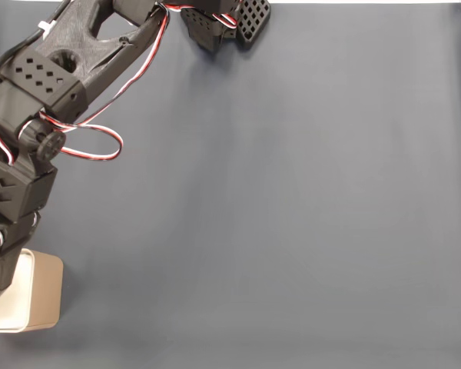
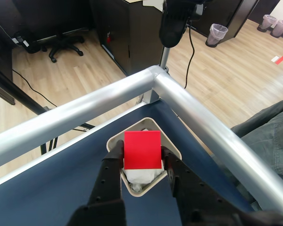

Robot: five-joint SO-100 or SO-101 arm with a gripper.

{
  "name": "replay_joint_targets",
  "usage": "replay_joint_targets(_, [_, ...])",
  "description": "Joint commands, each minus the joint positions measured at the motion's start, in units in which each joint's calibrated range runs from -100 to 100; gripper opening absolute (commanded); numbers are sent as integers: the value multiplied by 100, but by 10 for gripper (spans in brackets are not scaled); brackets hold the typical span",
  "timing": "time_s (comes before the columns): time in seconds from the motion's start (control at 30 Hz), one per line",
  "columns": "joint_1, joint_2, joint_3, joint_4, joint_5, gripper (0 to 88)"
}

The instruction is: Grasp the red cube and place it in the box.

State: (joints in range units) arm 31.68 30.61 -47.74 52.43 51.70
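In the fixed view, at the far left, we see the arm (image 1: 31, 115) reaching down over the box (image 1: 42, 296), which sits at the lower left edge of the dark blue counter (image 1: 292, 215). A sliver of red shows at the frame edge there, too small for us to name.

In the wrist view, going left to right, the left finger (image 2: 114, 162), the red cube (image 2: 142, 149) and the right finger (image 2: 169, 165) line up: the fingers (image 2: 141, 169) are clenched on the cube's two sides, holding it directly above the box (image 2: 174, 149), whose white interior shows beneath it.

We judge the risks as follows. The box lies in the counter's corner, beside the metal rail (image 2: 203, 113), and its opening is not much wider than the cube. Released from this height, the cube could strike the rim and bounce out. Lowering further, the fingers could catch the box wall and shove it.
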Motion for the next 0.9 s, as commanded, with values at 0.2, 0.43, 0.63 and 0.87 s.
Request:
replay_joint_targets(0.2, [78,-80,-454,134,-59,515])
replay_joint_targets(0.43, [85,-46,-564,126,-88,599])
replay_joint_targets(0.63, [85,-46,-564,93,-117,602])
replay_joint_targets(0.87, [85,-63,-564,44,-142,602])
